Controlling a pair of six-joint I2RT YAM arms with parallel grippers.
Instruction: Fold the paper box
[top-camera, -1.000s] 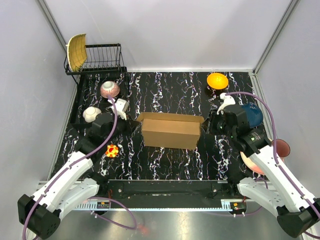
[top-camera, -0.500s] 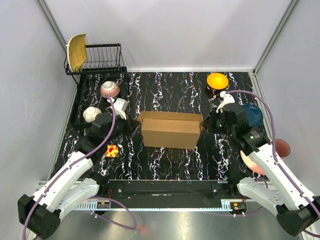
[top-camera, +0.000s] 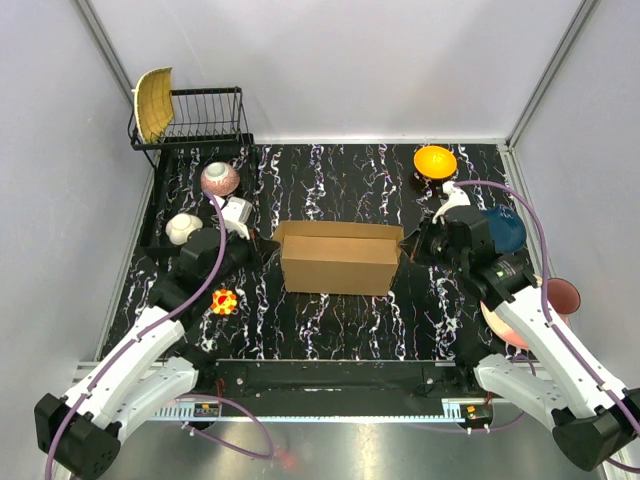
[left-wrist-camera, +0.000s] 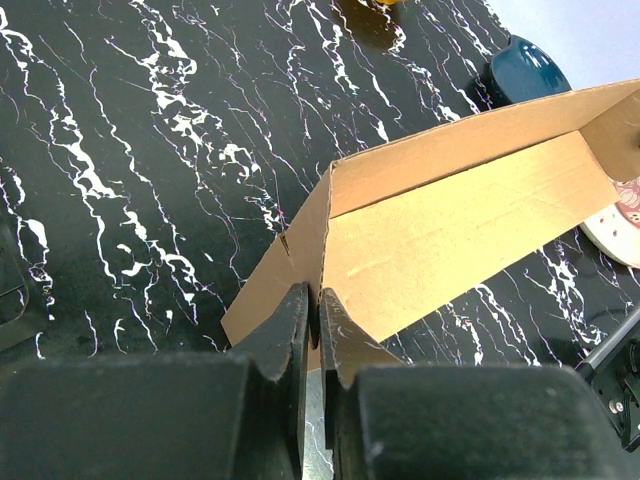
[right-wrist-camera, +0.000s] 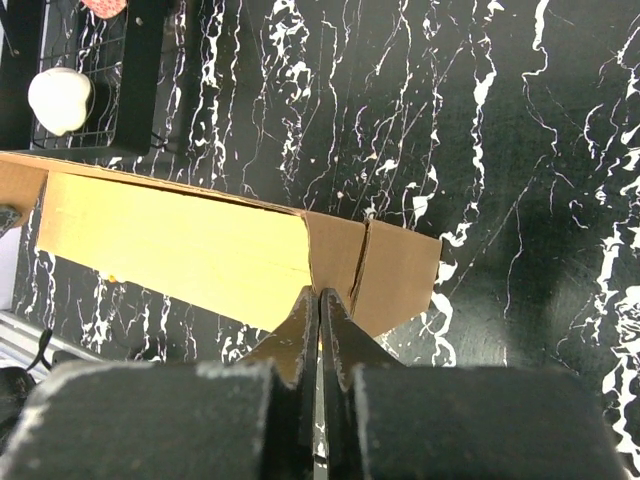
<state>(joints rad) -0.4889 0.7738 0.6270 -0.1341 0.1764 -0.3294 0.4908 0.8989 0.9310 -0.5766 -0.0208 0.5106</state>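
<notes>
**Both jaws pinched on box ends**

Left gripper (left-wrist-camera: 312, 305) nips the paper box (top-camera: 335, 262) at its left end flap, right gripper (right-wrist-camera: 320, 305) at its right. Box sits open-topped, central on the table (top-camera: 330, 185). Blue bowl (top-camera: 508, 230) crowds the right wrist, white bowl (top-camera: 183, 228) the left; orange bowl (top-camera: 435, 160) stands behind

my left arm (top-camera: 150, 335): lay stretched forward and inward from the near-left base, wrist low | my left pincer (left-wrist-camera: 312, 300): fingers pinched on an end flap of the paper box (left-wrist-camera: 450, 230) | my right arm (top-camera: 540, 320): mirrored it from the near-right base | my right pincer (right-wrist-camera: 320, 300): fingers pressed together on the opposite end flap's edge
</notes>
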